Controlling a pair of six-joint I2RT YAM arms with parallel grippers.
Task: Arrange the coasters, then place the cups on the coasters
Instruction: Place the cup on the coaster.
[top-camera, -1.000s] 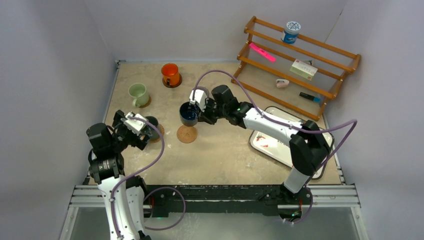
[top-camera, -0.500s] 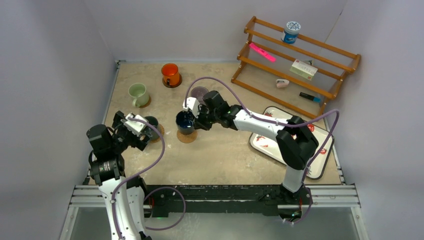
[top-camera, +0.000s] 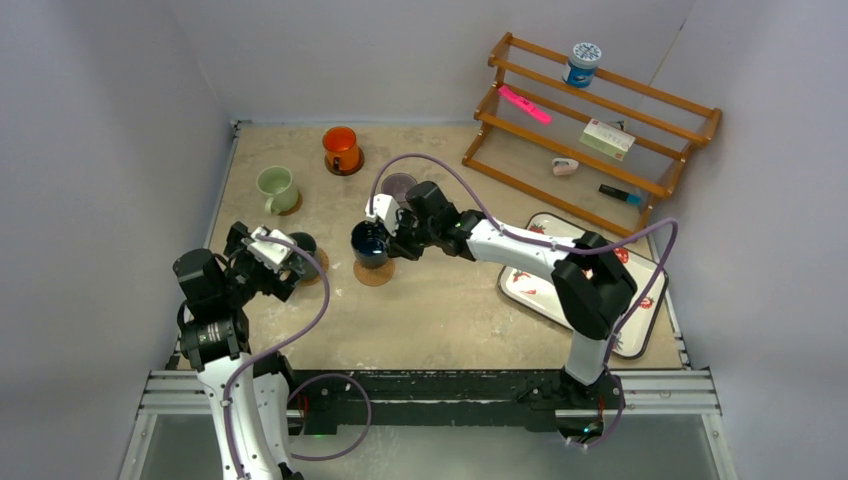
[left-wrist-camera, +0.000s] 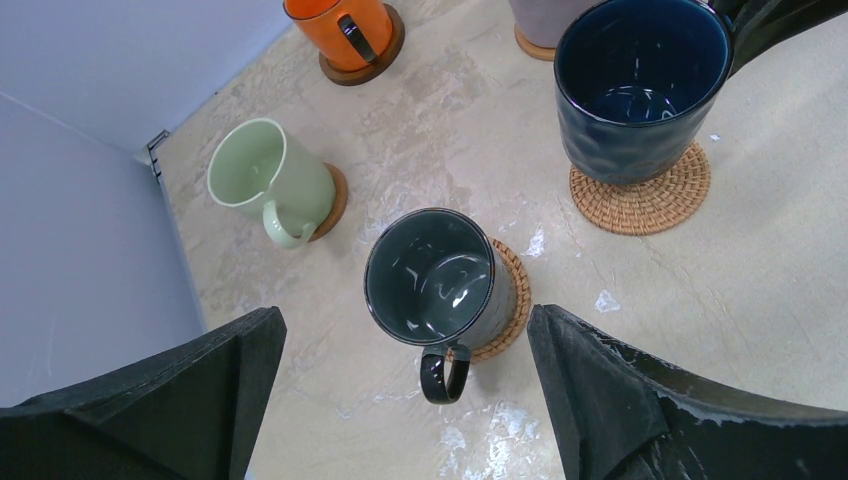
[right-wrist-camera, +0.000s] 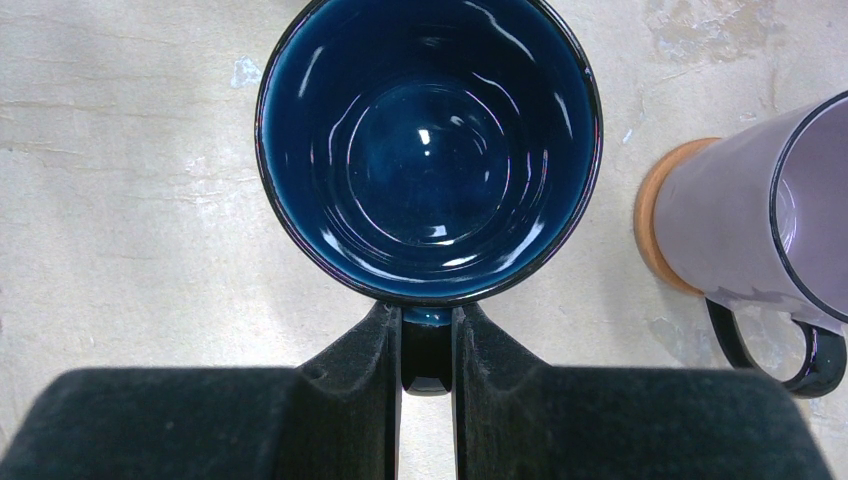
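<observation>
One cup is in hand: the glossy dark blue ceramic mug (right-wrist-camera: 428, 150) hangs just above the round woven coaster (left-wrist-camera: 640, 190), its handle clamped in the right end effector (right-wrist-camera: 427, 335). Next it must lower the mug, release and retreat gently. Left of that coaster, the left end effector (top-camera: 270, 250) gapes empty.

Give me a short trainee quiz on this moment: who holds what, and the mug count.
1. True or false: the right end effector is shut on the handle of the dark blue mug.
2. The left end effector, above the dark grey mug, is: A open and empty; B shut and empty; C shut on that mug.
3. How many mugs show in the top view?
Key: 1 true; 2 A; 3 five.
</observation>
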